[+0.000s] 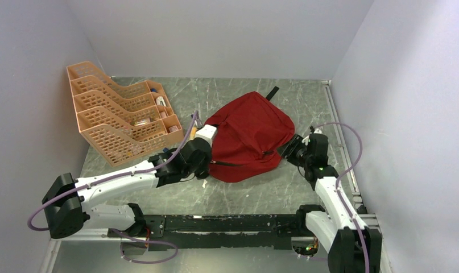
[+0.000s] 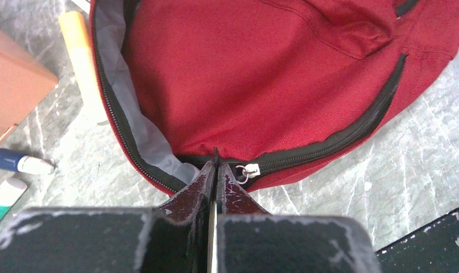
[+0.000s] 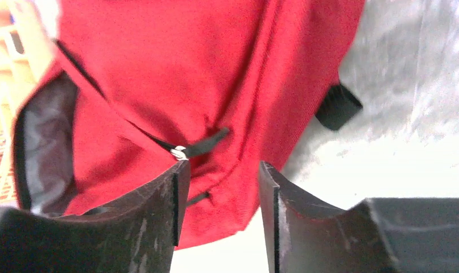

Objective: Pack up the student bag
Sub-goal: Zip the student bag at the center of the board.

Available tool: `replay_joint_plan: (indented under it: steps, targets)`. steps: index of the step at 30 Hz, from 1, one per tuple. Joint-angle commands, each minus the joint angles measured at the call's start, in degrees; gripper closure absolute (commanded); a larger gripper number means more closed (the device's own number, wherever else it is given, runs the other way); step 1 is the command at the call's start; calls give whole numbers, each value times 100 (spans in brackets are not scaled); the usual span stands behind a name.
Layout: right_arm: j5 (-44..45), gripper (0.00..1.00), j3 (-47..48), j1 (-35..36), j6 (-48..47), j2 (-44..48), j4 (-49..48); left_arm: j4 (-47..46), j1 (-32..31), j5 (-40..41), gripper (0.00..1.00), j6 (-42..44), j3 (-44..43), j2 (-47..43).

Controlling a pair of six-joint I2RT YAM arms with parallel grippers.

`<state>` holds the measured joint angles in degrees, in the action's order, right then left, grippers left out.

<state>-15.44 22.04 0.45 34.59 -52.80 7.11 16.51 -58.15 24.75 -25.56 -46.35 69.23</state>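
Observation:
The student bag (image 1: 249,133) is a red fabric backpack lying in the middle of the table, its main zipper partly undone and grey lining (image 2: 116,62) showing. My left gripper (image 2: 216,166) sits at the bag's near-left edge, shut on a thin black zipper pull whose tip pokes out between the tips. The metal slider (image 2: 248,171) lies just right of it. At the bag's right edge my right gripper (image 3: 221,170) is open, with red fabric (image 3: 158,68) behind the gap and nothing gripped. A second slider with a black tab (image 3: 181,152) lies just above its left finger.
An orange tray rack (image 1: 116,116) with small items stands at the back left. Beside the bag's left edge lie a yellow stick (image 2: 82,51), a blue-capped glue stick (image 2: 19,162) and a white tube (image 2: 5,196). A black strap (image 1: 272,92) trails behind the bag. Walls close in on three sides.

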Motion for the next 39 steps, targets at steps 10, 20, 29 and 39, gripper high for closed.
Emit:
replay_joint_plan:
  steps: [10,20,29,39]
  targets:
    - [-1735,45,980,293,-673,288,-319,-552,46,-654,95,143,-202,139]
    - [-747,39,1016,3337,-2354,-185,-1683,-443,58,-238,95,-113,-19,-114]
    - [-93,41,398,5008,-6005,-473,-2558,-437,54,-181,95,-236,103,-258]
    - [-185,46,-21,5186,-5595,-956,-4248,-727,57,-442,95,-227,166,-305]
